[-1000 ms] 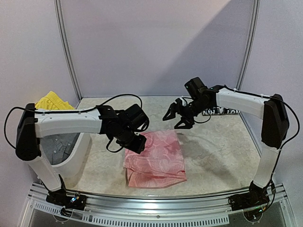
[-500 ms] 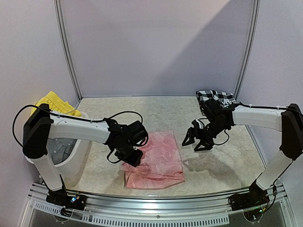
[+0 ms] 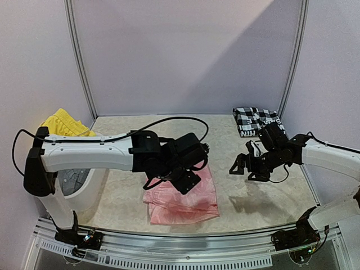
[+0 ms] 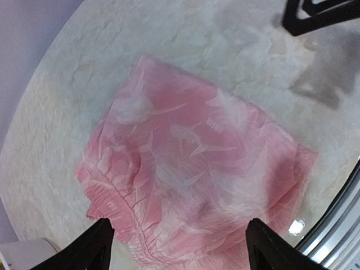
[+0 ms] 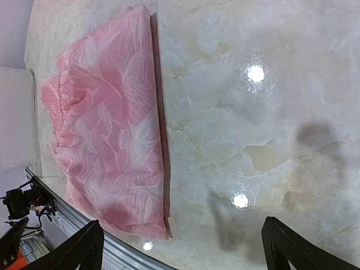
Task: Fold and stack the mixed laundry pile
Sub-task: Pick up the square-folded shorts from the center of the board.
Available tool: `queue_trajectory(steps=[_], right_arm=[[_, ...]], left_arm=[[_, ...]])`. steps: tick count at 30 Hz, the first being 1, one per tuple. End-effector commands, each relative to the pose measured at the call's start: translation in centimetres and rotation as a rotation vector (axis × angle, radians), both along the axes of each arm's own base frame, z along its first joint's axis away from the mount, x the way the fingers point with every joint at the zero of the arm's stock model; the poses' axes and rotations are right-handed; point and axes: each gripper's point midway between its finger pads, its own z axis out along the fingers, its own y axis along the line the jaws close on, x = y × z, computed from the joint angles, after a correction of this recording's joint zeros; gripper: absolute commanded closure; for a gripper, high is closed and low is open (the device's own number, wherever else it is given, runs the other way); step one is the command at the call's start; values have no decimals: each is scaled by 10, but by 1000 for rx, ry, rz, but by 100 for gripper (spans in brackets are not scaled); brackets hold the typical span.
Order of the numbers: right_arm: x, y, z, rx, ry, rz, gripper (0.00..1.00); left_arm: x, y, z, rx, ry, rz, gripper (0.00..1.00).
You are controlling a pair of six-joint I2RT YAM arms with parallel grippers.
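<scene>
Pink garment [image 3: 183,198] is laid flat and folded on the desk [image 3: 264,194], near the front edge, about midway across. Checked shirt [image 3: 256,119] is seen as a compact rectangle at the far right corner of the desk, well apart from the pink garment. Yellow garment [image 3: 63,124] is draped over the far rim of the white basket [image 3: 93,190] at the left. A grey piece [image 3: 73,175] is seen inside the basket.

Left arm [image 3: 90,153] is stretched rightwards from its base, with the forearm roughly level across the basket and the wrist turned down over the far part of the pink garment. Left fingers [image 3: 188,181] are spread wide with nothing held. In the left wrist view the pink cloth is seen between and beyond the two tips. Contact with the cloth is not made.

Right arm [image 3: 332,154] is brought in from the right edge, forearm slanted toward the centre. Right fingers [image 3: 250,167] are held above bare desk, just right of the pink garment, between it and the checked shirt. They are spread wide and empty. Their shadow is cast on the desk beneath.
</scene>
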Motion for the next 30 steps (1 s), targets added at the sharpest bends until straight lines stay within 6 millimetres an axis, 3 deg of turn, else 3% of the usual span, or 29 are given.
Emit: queue_trajectory(steps=[1, 7, 12, 24, 30], right_arm=[[4, -23, 5, -26, -41, -89, 1], [-10, -46, 2, -43, -26, -143, 1], [-21, -58, 3, -25, -24, -189, 1], [-35, -65, 9, -12, 18, -235, 1], [-37, -64, 9, 2, 27, -241, 1]], left_arm=[[-20, -28, -7, 168, -102, -171, 17], [-69, -86, -29, 185, -98, -356, 22], [-93, -109, -58, 186, -39, -412, 26], [-108, -121, -91, 141, 50, -445, 30], [-97, -114, -114, 202, 68, -427, 32]])
